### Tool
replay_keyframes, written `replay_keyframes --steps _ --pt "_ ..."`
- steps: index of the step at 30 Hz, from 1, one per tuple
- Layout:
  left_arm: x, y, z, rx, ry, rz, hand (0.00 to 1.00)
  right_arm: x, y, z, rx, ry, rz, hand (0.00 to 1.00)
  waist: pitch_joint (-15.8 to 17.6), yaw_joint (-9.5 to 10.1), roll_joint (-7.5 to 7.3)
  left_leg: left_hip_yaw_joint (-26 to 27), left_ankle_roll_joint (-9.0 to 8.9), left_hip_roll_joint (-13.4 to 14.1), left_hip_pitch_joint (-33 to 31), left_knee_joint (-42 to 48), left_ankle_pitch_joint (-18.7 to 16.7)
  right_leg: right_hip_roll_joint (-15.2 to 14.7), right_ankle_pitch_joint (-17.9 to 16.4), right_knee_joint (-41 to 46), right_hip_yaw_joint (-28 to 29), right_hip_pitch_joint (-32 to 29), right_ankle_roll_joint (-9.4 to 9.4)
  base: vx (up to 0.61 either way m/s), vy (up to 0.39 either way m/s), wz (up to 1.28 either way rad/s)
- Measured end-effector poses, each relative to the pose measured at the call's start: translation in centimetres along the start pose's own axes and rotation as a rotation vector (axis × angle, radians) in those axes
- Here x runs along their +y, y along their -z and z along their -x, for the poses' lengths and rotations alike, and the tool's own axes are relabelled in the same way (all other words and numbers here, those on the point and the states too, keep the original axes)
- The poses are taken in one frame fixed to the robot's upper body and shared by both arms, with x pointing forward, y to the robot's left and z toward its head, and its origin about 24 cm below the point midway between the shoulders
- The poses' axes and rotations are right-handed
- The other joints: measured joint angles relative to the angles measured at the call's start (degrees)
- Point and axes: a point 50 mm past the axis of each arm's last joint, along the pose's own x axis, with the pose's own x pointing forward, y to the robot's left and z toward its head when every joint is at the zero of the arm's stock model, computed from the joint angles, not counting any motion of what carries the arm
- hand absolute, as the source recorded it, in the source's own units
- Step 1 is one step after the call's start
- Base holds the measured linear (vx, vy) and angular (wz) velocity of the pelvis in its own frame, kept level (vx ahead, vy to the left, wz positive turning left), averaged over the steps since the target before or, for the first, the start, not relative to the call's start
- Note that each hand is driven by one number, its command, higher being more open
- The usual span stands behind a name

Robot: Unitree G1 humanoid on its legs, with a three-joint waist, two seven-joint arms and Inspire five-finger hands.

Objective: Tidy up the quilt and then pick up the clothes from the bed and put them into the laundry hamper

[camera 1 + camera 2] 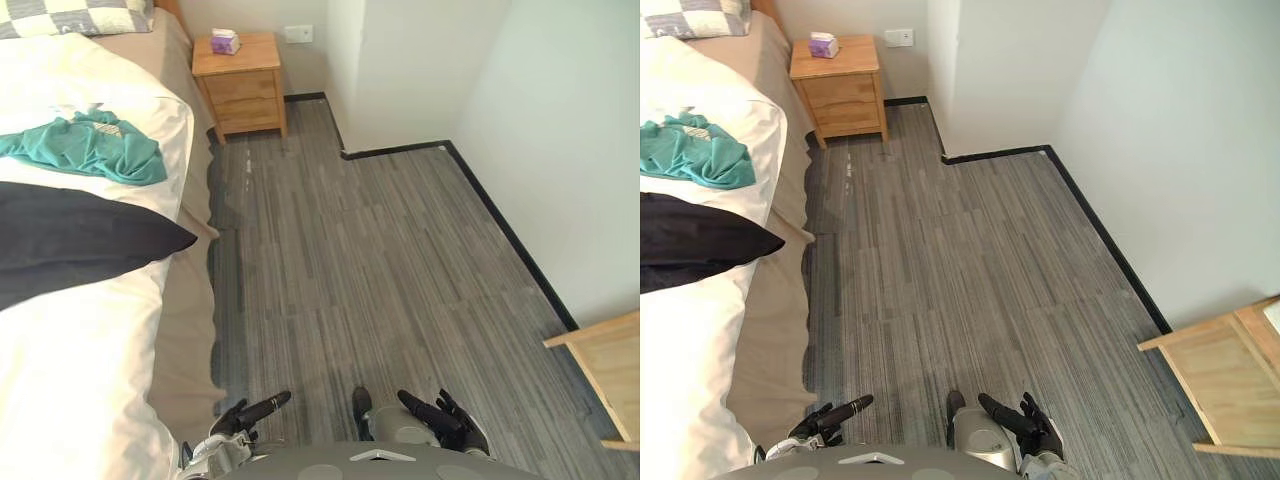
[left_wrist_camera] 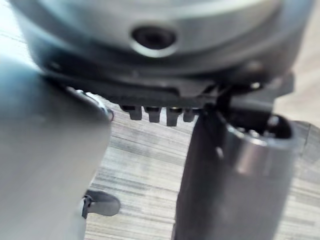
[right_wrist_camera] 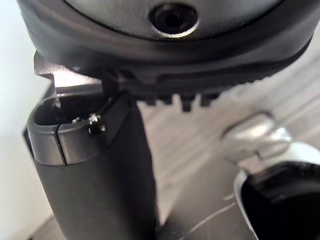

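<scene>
A teal garment (image 1: 90, 148) lies crumpled on the white quilt (image 1: 80, 360) toward the head of the bed. Just nearer than it, a black cloth (image 1: 70, 235) stretches across the quilt with a pointed corner toward the bed's edge. My left hand (image 1: 255, 410) hangs low over the grey floor beside the bed's tan side (image 1: 185, 330), its fingers straight and holding nothing. My right hand (image 1: 445, 415) hangs low over the floor too, open and empty. The left wrist view shows the left thumb (image 2: 235, 175) over the floor planks; the right wrist view shows the right thumb (image 3: 95, 175).
A wooden nightstand (image 1: 240, 85) with a tissue box (image 1: 225, 41) stands by the head of the bed. A checkered pillow (image 1: 70, 15) lies at the top. A piece of light wooden furniture (image 1: 605, 370) juts in at the right. White walls with a black skirting (image 1: 500, 225) bound the floor.
</scene>
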Motion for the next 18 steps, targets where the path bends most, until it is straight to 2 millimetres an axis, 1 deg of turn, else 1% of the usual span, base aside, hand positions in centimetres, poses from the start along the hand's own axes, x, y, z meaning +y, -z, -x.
replay_keyframes --steps 1,2,3,4,5,6,7,8,9,10,11,13,14,15,16,17,18 --pt "0.1 -0.2 0.0 -0.01 -0.01 -0.003 1.0 0.1 -0.2 -0.1 -0.007 -0.005 -0.016 1.0 0.32 0.41 0.09 0.44 -0.58 0.48 -0.36 0.86 -1.12 -0.78 -2.04 2.99 -2.31 -1.02 -0.33 0.07 -0.097 0.03" --pt "0.2 -0.3 0.0 -0.01 -0.014 -0.004 1.0 0.2 -0.2 -0.1 -0.01 -0.009 -0.019 1.0 0.36 0.57 0.0 0.62 -1.03 0.89 -0.63 1.72 -1.85 -0.81 -2.94 4.33 -2.89 -1.41 -0.59 0.11 -0.136 -0.1" --pt "0.2 -0.4 0.0 -0.012 -0.019 -0.006 1.0 0.3 -0.5 -0.2 -0.019 -0.017 -0.023 1.0 0.66 0.55 -0.2 0.76 -1.86 1.79 -0.65 3.17 -2.85 -0.25 -4.84 6.48 -2.99 -1.99 -1.19 0.14 -0.174 -0.06" --pt "0.3 -0.4 0.0 -0.012 -0.023 -0.007 1.0 0.4 -0.7 -0.3 -0.025 -0.02 -0.027 1.0 1.18 0.46 0.0 1.19 -2.46 2.4 -0.85 5.02 -3.15 -0.01 -6.25 7.77 -3.03 -2.54 -1.56 0.16 -0.236 -0.04" --pt "0.2 -0.6 -0.1 -0.017 -0.022 -0.008 1.0 0.6 -0.9 -0.5 -0.029 -0.029 -0.024 1.0 1.7 0.15 -0.5 2.3 -2.96 3.29 -3.32 11.7 -2.88 0.03 -6.97 8.25 -2.95 -2.1 -2.13 0.17 -0.294 -0.04" --pt "0.1 -1.0 -0.1 -0.035 -0.02 -0.01 1.0 0.6 -1.0 -0.5 -0.034 -0.035 -0.021 1.0 1.78 -0.28 -0.36 2.7 -3.79 4.38 -6.48 18.96 -2.35 0.26 -6.99 7.85 -2.83 -1.5 -2.35 0.21 -0.32 -0.12" --pt "-0.1 -1.4 -0.1 -0.057 -0.012 -0.007 1.0 0.4 -1.5 -0.5 -0.045 -0.041 -0.004 1.0 2.52 -0.57 0.89 2.48 -3.18 6.51 -11.22 30.48 -0.24 1.17 -7.1 7.25 -2.47 0.17 -2.97 0.24 -0.274 -0.19" --pt "-0.2 -1.5 -0.1 -0.062 -0.01 -0.006 1.0 0.0 -1.8 -0.5 -0.049 -0.039 0.007 1.0 3.11 -0.69 1.64 1.63 -1.74 8.65 -15.13 39.61 3.59 2.24 -7.23 6.19 -2.09 1.9 -3.42 0.29 -0.202 -0.27" --pt "-0.3 -1.4 -0.1 -0.068 -0.008 -0.004 1.0 0.0 -1.8 -0.5 -0.046 -0.041 0.013 1.0 3.36 -0.8 2.31 0.42 -1.23 9.83 -18.49 47.01 3.74 2.72 -7.28 5.08 -1.49 3.83 -4.1 0.25 -0.121 -0.3" --pt "-0.4 -1.7 -0.1 -0.085 -0.004 -0.004 1.0 -0.1 -1.7 -0.4 -0.041 -0.037 0.013 1.0 3.45 -0.82 2.42 -0.52 -0.68 9.67 -21.0 51.93 2.85 2.83 -7.41 3.79 -0.86 6.04 -4.33 0.32 -0.128 -0.28" --pt "-0.5 -1.8 -0.1 -0.093 0.001 -0.006 1.0 -0.4 -1.6 -0.3 -0.033 -0.03 0.015 1.0 3.76 -0.91 1.95 -1.5 -0.64 8.09 -23.13 54.72 2.1 2.64 -7.44 1.74 -0.2 9.43 -4.4 0.31 -0.103 -0.28" --pt "-0.6 -2.0 0.0 -0.102 0.017 -0.009 1.0 -0.3 -1.5 -0.3 -0.029 -0.033 0.013 1.0 4.23 -0.64 1.3 -1.92 -0.14 5.19 -25.24 53.96 0.91 2.37 -7.64 -0.65 0.93 13.23 -4.72 0.32 -0.052 -0.29" --pt "-0.6 -2.4 0.0 -0.12 0.035 0.004 1.0 0.2 -1.6 -0.5 -0.034 -0.043 0.003 1.0 4.98 -0.36 0.76 -1.18 0.44 2.37 -27.54 50.57 -0.3 2.13 -7.71 -2.32 2.2 15.95 -4.84 0.23 0.012 -0.36" --pt "-0.6 -2.6 0.0 -0.127 0.038 0.011 1.0 0.3 -1.8 -0.6 -0.038 -0.044 -0.004 1.0 5.31 -0.2 0.57 -0.51 0.55 1.24 -28.2 47.98 -0.83 1.86 -7.72 -2.77 2.62 16.77 -4.83 0.35 0.057 -0.51" --pt "-0.7 -2.8 0.0 -0.135 0.042 0.013 1.0 0.6 -2.0 -0.8 -0.048 -0.048 -0.017 1.0 5.71 0.02 0.3 1.73 1.05 -0.45 -29.27 41.44 -1.04 1.29 -7.75 -3.94 3.65 18.12 -4.77 0.25 0.059 -0.5" --pt "-0.7 -2.9 0.0 -0.141 0.042 0.022 1.0 0.8 -2.0 -0.8 -0.049 -0.052 -0.021 1.0 6.08 0.13 0.15 3.34 2.15 -1.83 -29.95 33.4 -0.24 0.58 -7.86 -5.28 4.17 19.44 -4.66 0.4 0.098 -0.48" --pt "-0.7 -3.0 0.0 -0.146 0.041 0.029 1.0 0.9 -1.8 -0.8 -0.047 -0.053 -0.024 1.0 6.26 0.29 -0.07 3.92 2.5 -2.39 -30.02 29.39 0.68 0.06 -8.22 -5.9 4.52 20.19 -4.28 0.36 0.093 -0.37"
